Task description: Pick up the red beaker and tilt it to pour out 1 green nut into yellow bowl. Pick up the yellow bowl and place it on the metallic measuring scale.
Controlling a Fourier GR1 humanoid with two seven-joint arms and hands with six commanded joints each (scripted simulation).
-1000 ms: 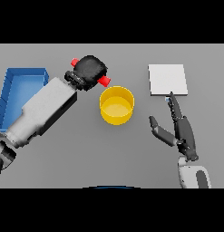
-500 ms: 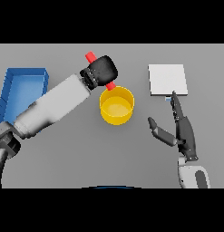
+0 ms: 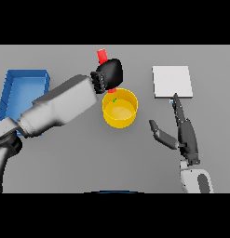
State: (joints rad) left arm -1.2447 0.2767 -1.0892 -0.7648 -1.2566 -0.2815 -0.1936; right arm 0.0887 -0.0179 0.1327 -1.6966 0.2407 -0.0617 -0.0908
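My left hand (image 3: 109, 74) is shut on the red beaker (image 3: 102, 56), holding it tilted over the back left rim of the yellow bowl (image 3: 120, 111). Most of the beaker is hidden by the hand; red shows above it and at the bowl's rim. A small green nut (image 3: 114, 99) shows just inside the bowl near that rim. The metallic measuring scale (image 3: 172, 81), a pale square plate, lies at the back right. My right hand (image 3: 185, 135) is open, upright, right of the bowl and in front of the scale, touching neither.
A blue tray (image 3: 20, 91) lies at the left, partly behind my left forearm. The grey table (image 3: 88, 158) stretches in front of the bowl.
My left hand has carried the beaker to the right and tipped it over the bowl's rim. A green nut now shows at the bowl. The right hand barely moved.
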